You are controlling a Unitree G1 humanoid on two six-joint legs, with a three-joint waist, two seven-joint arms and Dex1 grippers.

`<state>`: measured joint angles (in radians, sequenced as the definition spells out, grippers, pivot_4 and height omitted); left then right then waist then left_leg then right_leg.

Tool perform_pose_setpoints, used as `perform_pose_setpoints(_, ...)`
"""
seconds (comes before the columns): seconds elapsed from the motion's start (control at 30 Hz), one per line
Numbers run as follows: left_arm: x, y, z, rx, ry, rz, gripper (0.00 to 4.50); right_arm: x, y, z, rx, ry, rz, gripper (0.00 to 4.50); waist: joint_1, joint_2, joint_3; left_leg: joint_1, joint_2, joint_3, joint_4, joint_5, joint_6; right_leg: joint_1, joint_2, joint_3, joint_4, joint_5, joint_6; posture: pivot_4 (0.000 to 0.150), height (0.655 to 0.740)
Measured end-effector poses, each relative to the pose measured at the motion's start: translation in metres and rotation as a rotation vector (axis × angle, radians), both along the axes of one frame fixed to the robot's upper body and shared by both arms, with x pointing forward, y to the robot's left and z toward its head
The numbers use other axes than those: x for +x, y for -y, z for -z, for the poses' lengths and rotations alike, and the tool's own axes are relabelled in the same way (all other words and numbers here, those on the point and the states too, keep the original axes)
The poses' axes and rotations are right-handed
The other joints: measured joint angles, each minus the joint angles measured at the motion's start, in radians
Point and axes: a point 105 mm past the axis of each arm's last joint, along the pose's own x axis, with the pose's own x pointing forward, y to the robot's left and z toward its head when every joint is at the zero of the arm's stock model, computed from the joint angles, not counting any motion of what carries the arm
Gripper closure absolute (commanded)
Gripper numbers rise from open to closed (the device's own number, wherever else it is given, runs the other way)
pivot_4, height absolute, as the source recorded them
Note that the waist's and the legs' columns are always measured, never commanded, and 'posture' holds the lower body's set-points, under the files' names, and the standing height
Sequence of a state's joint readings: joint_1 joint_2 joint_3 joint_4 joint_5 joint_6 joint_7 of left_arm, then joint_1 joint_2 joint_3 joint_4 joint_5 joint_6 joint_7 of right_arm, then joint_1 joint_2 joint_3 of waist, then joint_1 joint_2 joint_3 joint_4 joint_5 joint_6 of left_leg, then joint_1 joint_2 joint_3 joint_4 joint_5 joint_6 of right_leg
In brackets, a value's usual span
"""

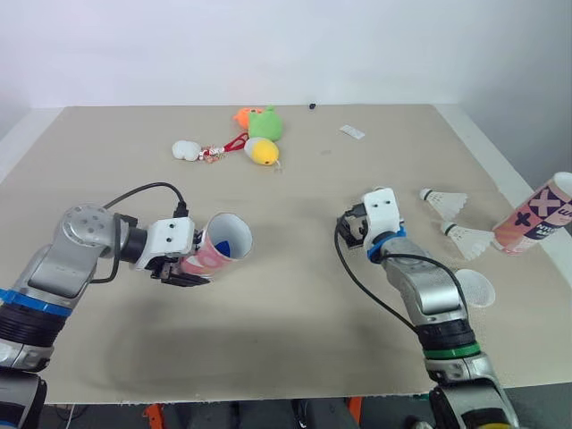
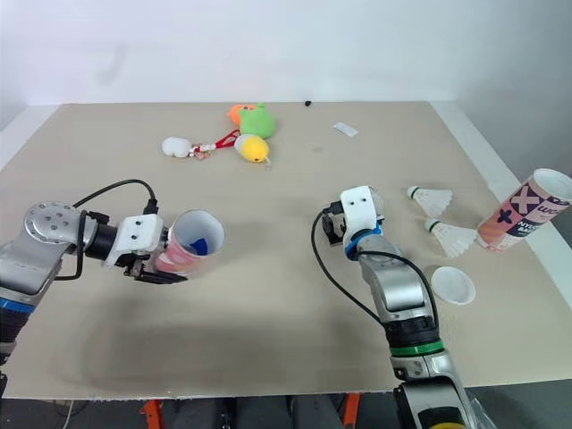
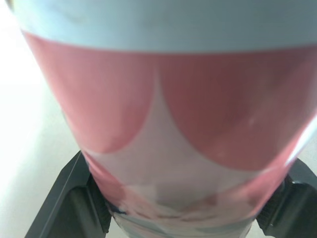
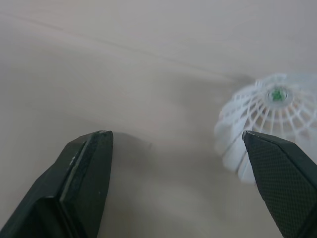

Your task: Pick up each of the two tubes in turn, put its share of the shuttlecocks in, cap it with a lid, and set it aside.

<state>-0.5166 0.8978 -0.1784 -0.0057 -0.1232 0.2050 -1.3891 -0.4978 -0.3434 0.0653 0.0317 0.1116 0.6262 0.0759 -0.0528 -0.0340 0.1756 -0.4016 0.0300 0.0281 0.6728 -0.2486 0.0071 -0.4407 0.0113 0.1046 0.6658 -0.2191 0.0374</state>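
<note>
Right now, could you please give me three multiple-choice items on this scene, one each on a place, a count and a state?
1. Where is the free tube?
A. at the table's right edge
B. mid-table
C. at its left edge
2. How many shuttlecocks lie loose on the table?
A. one
B. two
C. four
3. The right gripper is:
A. open
B. shut on a shuttlecock
C. shut on nothing
Answers: 1 A, it rests by the right edge; 2 B, a pair lies near that tube; 3 A, its fingers stand wide apart in the right wrist view.
</note>
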Motion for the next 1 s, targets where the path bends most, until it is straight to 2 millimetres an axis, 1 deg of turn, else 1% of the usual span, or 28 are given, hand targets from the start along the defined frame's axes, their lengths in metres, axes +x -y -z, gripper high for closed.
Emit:
perform_pose_setpoints(0.2,-0.001,0.000,0.000,-0.005,-0.012,-0.008,1.32,0.009,0.004,-0.002,-0.025,0.016,0.022,0.00,0.000,0.000,0.000,0.000,-0.001,0.000,0.000,0.000,0.000,0.000,-0.001,0.001,0.000,0.000,0.001,0.150,0.7323)
perform_pose_setpoints(0.43,-0.002,0.001,0.000,-0.011,-0.023,-0.010,1.32,0.028,0.020,-0.005,-0.027,0.026,0.136,0.00,0.000,0.000,0.000,0.000,-0.001,0.000,0.000,0.000,0.000,0.000,-0.001,0.001,0.000,0.001,0.001,0.150,0.7323)
perform_pose_setpoints(0.47,-0.002,0.001,0.000,-0.011,-0.024,-0.010,1.42,0.030,0.022,-0.005,-0.014,0.026,0.153,0.54,0.000,0.000,0.000,0.000,-0.001,0.000,0.000,0.000,0.000,0.000,-0.001,0.001,0.000,0.001,0.001,0.150,0.7323)
perform_pose_setpoints(0.5,-0.002,0.001,0.000,-0.011,-0.024,-0.011,1.42,0.031,0.024,-0.004,-0.007,0.027,0.164,0.87,0.000,0.000,0.000,0.000,-0.001,0.000,0.000,0.000,0.000,0.000,-0.001,0.001,0.000,0.001,0.000,0.150,0.7323)
perform_pose_setpoints(0.57,-0.002,0.001,0.000,-0.011,-0.025,-0.011,1.42,0.033,0.024,-0.003,0.009,0.026,0.171,1.81,0.000,0.000,0.000,0.000,-0.001,0.000,0.000,0.000,0.000,0.000,-0.001,0.001,0.000,0.001,0.000,0.150,0.7323)
perform_pose_setpoints(0.6,-0.002,0.001,0.000,-0.011,-0.025,-0.011,1.42,0.033,0.024,-0.002,0.017,0.025,0.174,2.21,0.000,0.000,0.000,0.000,-0.001,0.000,0.000,0.000,0.000,0.000,-0.001,0.001,0.000,0.001,0.000,0.150,0.7323)
perform_pose_setpoints(0.63,-0.002,0.001,0.000,-0.011,-0.025,-0.011,1.42,0.033,0.025,-0.001,0.021,0.024,0.177,2.75,0.000,0.000,0.000,0.000,-0.001,0.000,0.000,0.000,0.000,0.000,-0.001,0.000,0.000,0.001,0.000,0.150,0.7323)
perform_pose_setpoints(0.67,-0.002,0.001,0.000,-0.011,-0.025,-0.010,1.42,0.033,0.026,0.000,0.023,0.023,0.179,3.09,0.000,0.000,0.000,0.000,-0.001,0.000,0.000,0.000,0.000,0.000,-0.001,0.001,0.000,0.001,0.000,0.150,0.7323)
perform_pose_setpoints(0.7,-0.002,0.001,0.000,-0.011,-0.025,-0.010,1.42,0.033,0.027,0.000,0.026,0.022,0.182,3.65,0.000,0.000,0.000,0.000,-0.001,0.000,0.000,0.000,0.000,0.000,-0.001,0.001,0.000,0.001,0.000,0.150,0.7323)
perform_pose_setpoints(0.77,-0.002,0.001,0.000,-0.009,-0.026,-0.010,1.42,0.033,0.028,0.000,0.028,0.022,0.183,4.43,0.000,0.000,0.000,0.000,-0.001,0.000,0.000,0.000,0.000,0.000,-0.001,0.001,0.000,0.001,0.000,0.150,0.7323)
perform_pose_setpoints(0.9,-0.002,0.001,0.000,-0.008,-0.027,-0.007,1.42,0.029,0.024,-0.001,0.046,0.039,0.134,4.43,0.000,0.000,0.000,0.000,-0.001,0.000,0.000,0.000,0.000,0.000,-0.001,0.000,0.000,0.000,0.000,0.150,0.7323)
perform_pose_setpoints(0.97,-0.002,0.001,0.000,-0.008,-0.027,-0.004,1.42,0.024,0.016,-0.008,0.061,0.069,0.057,4.43,0.000,0.001,0.001,0.000,-0.001,0.000,0.000,0.000,0.000,0.000,-0.001,0.000,0.000,0.000,0.000,0.150,0.7323)
perform_pose_setpoints(1.0,-0.002,0.001,0.000,-0.008,-0.027,-0.003,1.42,0.021,0.010,-0.017,0.061,0.099,-0.003,4.43,0.000,0.002,0.001,-0.001,-0.001,0.000,0.000,0.000,0.000,0.000,-0.001,0.001,0.000,0.000,0.001,0.150,0.7323)
